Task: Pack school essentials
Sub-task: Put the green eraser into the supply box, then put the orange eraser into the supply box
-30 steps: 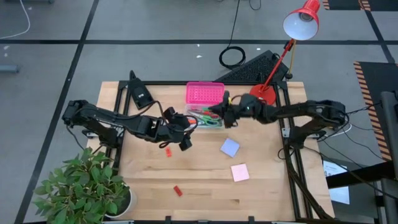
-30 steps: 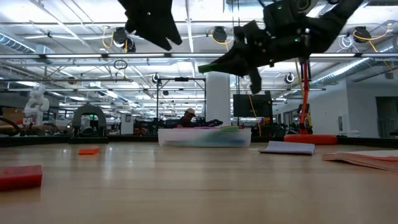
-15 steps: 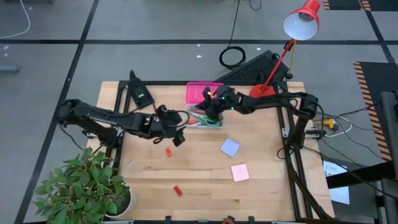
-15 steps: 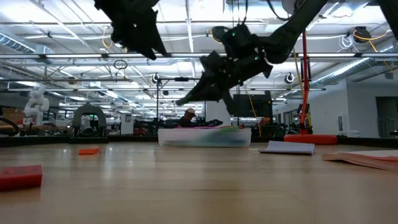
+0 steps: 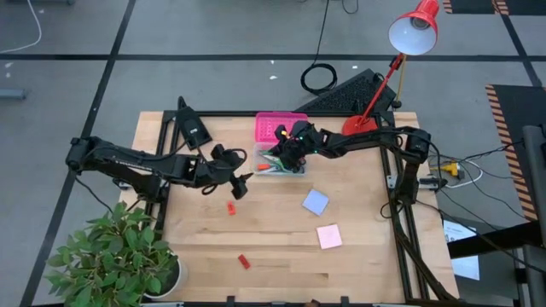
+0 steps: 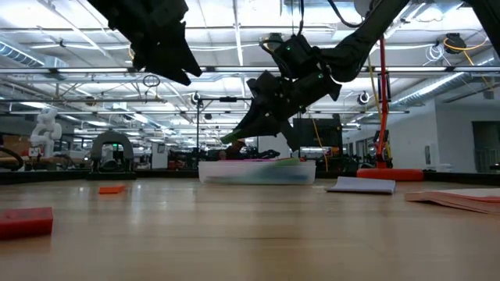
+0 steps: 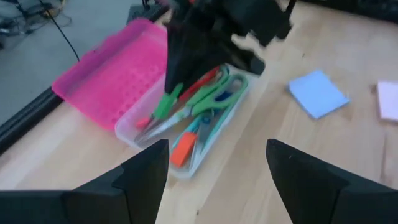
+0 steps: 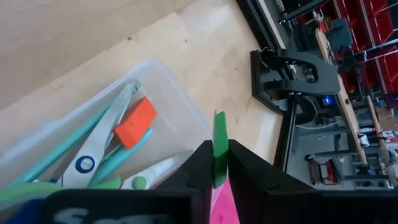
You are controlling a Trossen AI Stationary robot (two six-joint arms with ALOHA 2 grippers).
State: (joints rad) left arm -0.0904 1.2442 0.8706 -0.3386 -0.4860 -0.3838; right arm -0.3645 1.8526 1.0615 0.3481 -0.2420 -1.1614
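1. High view: packing is looking roughly half done. The clear box [image 5: 279, 163] beside its pink lid [image 5: 279, 128] is already holding several items; the right claw [image 5: 282, 159] is hanging over it. Still lying loose on the wooden desk [image 5: 205, 247]: blue notepad [image 5: 315, 202], pink notepad [image 5: 329, 236], two red erasers [image 5: 231, 208] [image 5: 244, 262]. The left claw [image 5: 242, 187] is sitting near the closer red eraser, well short of the box.

2. Low view: the right claw [image 6: 234, 133] is tilting down just above the shallow translucent box [image 6: 258, 171]. A red eraser [image 6: 25, 221] is reading as a small flat block; the notepads are lying as thin flat stacks at the right.

3. Left wrist view: left claw fingers [image 7: 144, 169] are standing spread, holding nothing. The box is showing green-handled scissors [image 7: 211, 98], red-handled scissors [image 7: 202, 79], an orange-red eraser [image 7: 182, 151]. The lid has a dimpled grid texture.

4. Right wrist view: the right claw is pinching a thin flat green eraser [image 8: 219, 148] upright above the box rim. Teal-handled scissors [image 8: 84, 163] with smooth plastic grips and metal blades are lying inside.
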